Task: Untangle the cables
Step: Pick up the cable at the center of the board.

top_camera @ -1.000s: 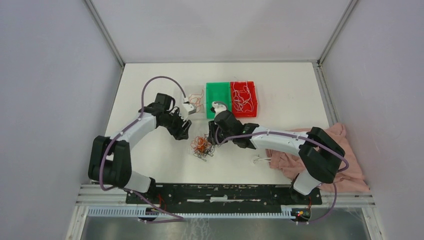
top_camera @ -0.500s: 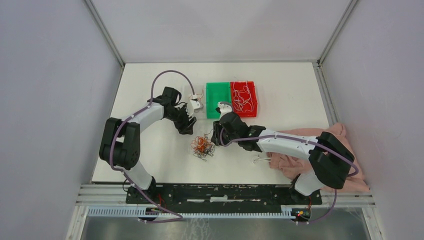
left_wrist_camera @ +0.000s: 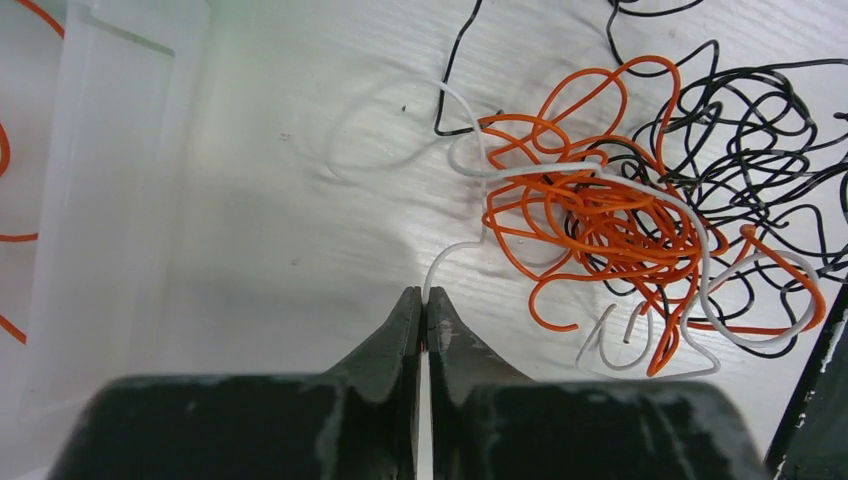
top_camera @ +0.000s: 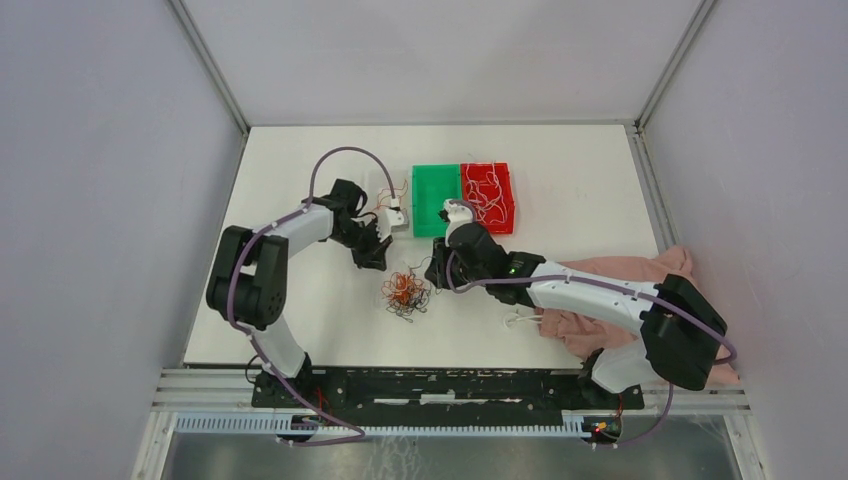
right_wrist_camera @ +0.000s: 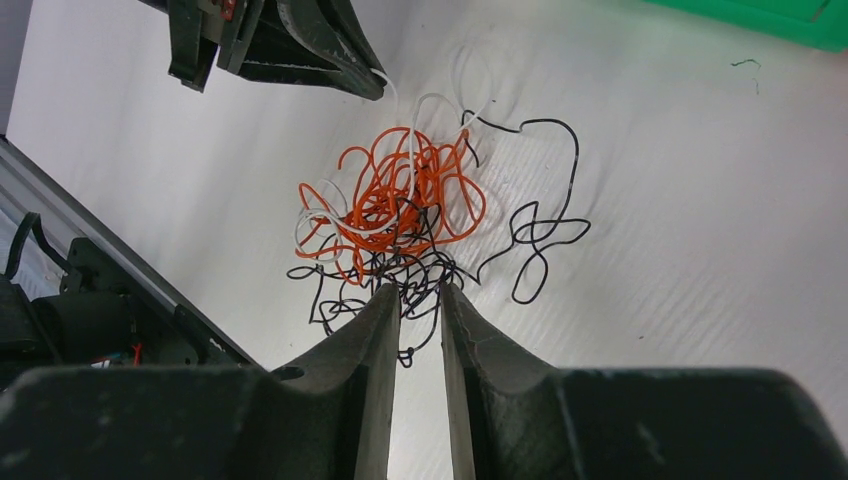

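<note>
Left wrist: left gripper (left_wrist_camera: 424, 296) clamped on thin white wire (left_wrist_camera: 447, 252), lower centre, apparently freeing it from curly orange-black-white wire tangle (left_wrist_camera: 600, 215). Right gripper (right_wrist_camera: 418, 292) jaws slightly apart; next wants a slow pull.

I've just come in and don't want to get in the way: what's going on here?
Two robot arms are working on a tangle of orange, black and white cables lying between them. The left claw is shut on the end of a white cable that runs into the tangle. The right claw sits at the tangle's black loops, jaws slightly apart, not clamped on anything. Some loose cables already lie in the red bin.
</note>
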`<state>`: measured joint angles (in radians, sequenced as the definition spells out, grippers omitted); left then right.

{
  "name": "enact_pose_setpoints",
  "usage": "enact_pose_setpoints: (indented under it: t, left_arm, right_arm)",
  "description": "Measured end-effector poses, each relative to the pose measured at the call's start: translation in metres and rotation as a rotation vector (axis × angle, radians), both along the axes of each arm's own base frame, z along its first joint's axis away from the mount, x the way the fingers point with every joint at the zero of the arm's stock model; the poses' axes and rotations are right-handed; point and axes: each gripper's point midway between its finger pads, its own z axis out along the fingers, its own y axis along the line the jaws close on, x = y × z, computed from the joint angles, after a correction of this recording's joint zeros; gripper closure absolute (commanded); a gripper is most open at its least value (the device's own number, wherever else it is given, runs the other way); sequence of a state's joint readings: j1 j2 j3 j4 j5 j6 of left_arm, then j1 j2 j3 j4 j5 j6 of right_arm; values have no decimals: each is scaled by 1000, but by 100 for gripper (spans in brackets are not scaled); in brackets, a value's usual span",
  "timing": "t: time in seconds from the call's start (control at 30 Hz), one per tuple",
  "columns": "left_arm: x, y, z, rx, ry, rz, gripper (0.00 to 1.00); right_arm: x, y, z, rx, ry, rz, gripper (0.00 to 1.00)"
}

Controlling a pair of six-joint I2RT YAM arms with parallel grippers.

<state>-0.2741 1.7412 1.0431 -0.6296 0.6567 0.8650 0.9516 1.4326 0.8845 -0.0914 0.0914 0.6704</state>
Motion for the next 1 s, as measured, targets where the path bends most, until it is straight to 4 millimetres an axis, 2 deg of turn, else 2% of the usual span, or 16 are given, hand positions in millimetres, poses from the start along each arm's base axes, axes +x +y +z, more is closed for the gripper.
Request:
enact_pose_setpoints:
  t: [0.13,0.23,0.3,0.43,0.5,0.57,0.83,1.0]
  left_arm:
    - [1,-3,8,-4,-17,-5,97]
    - [3,0,30,1,-75,11,97]
    - [6,2,56,0,-141,22,97]
    - [12,2,119,-31,-265,41,97]
    - [11,2,151,-52,-309,49,97]
    - [8,1,174,-70,-326,62,97]
    - [-17,-9,237,-143,-304,98,97]
    - [-31,-18,290,-214,-369,88,97]
  right_arm:
    - [0,-2,6,15,-9,-8,72]
    - [1,-3,13,25,-24,-16,71]
    - [2,-3,15,29,-31,-21,64]
    - [4,-2,20,39,-52,-15,39]
    - [6,0,25,48,-70,-7,31]
    - [8,4,33,61,-94,9,27]
    - [19,35,100,198,-255,103,24]
    - [23,44,129,242,-325,125,25]
